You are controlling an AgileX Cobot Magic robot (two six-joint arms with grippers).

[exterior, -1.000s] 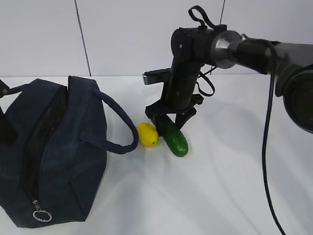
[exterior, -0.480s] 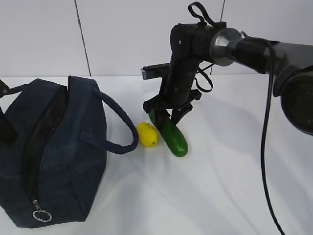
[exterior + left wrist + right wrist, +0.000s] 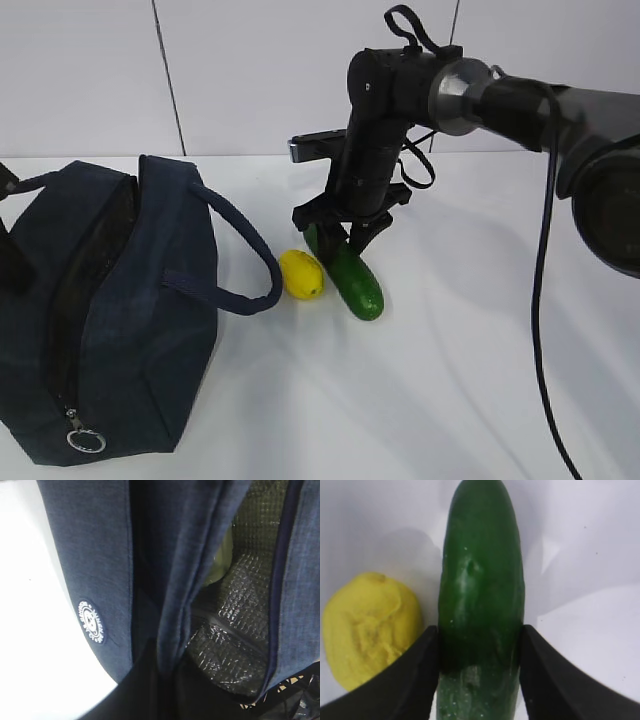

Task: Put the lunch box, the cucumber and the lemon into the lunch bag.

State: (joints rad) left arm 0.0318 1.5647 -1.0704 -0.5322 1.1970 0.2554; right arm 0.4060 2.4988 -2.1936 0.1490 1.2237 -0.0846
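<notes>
The cucumber [image 3: 347, 273] lies on the white tabletop [image 3: 450, 380] with the right pincer [image 3: 343, 236] clamped around its far end, the lemon [image 3: 301, 274] just beside at nine o'clock, the lunch bag [image 3: 100, 310] further left, a pale panelled wall [image 3: 250, 70] behind.

The scene was brightly and evenly lit from above, and the white table [image 3: 470, 380] was nearly washed out. Soft grey shadows fell under the lunch bag [image 3: 110, 310] and beside the cucumber [image 3: 352, 275]. Small highlights glinted on the cucumber's glossy skin. The left wrist view was dim, with glare on the bag's silvery lining [image 3: 235, 625]. The close lemon [image 3: 367, 627] looked slightly soft.
</notes>
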